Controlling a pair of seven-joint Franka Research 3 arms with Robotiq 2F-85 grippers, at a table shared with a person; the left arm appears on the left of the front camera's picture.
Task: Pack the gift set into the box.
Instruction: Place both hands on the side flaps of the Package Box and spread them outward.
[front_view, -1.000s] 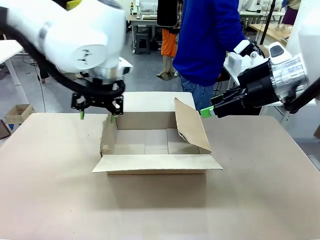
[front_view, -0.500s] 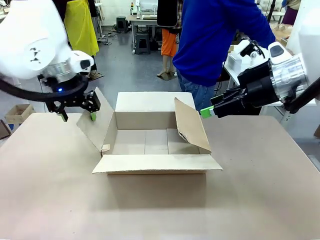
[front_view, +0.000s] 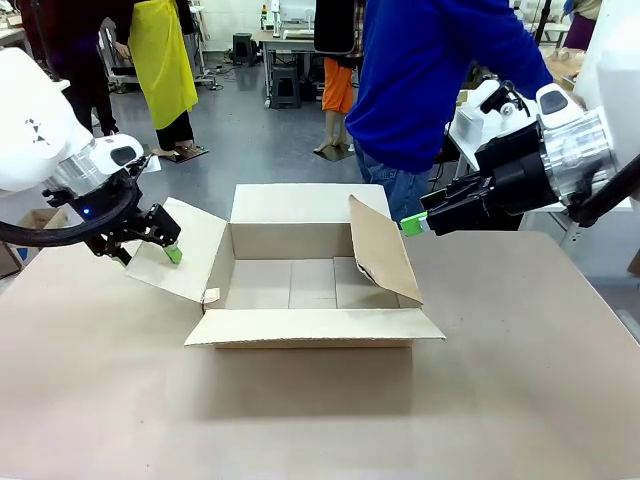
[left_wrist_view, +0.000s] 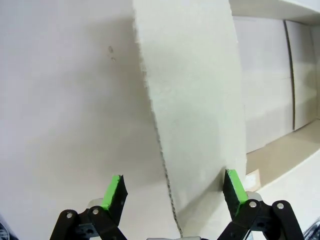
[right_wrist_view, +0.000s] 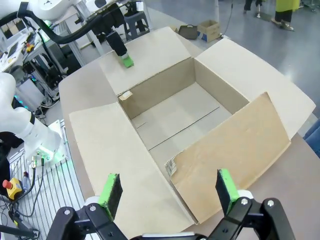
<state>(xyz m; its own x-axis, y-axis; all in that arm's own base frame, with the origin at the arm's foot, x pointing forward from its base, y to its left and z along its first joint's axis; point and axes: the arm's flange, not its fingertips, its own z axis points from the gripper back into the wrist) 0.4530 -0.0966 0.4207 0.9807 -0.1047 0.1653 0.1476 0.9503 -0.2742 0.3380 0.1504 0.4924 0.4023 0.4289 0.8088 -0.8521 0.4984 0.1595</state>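
Left end effector (left_wrist_view: 174, 189) hung with its green-padded fingers spread wide, straddling the edge of the left flap and clamping nothing. At the middle of the beige counter (front_view: 300, 430) sat the shallow brown corrugated cardboard box (front_view: 300, 285). Its near and far flaps lay flat, the left flap tilted outward and the right flap stood leaning inward. Right end effector (right_wrist_view: 168, 186) hovered by that right flap, likewise wide open and holding nothing. Beyond stood a person in a blue top (front_view: 420, 80).
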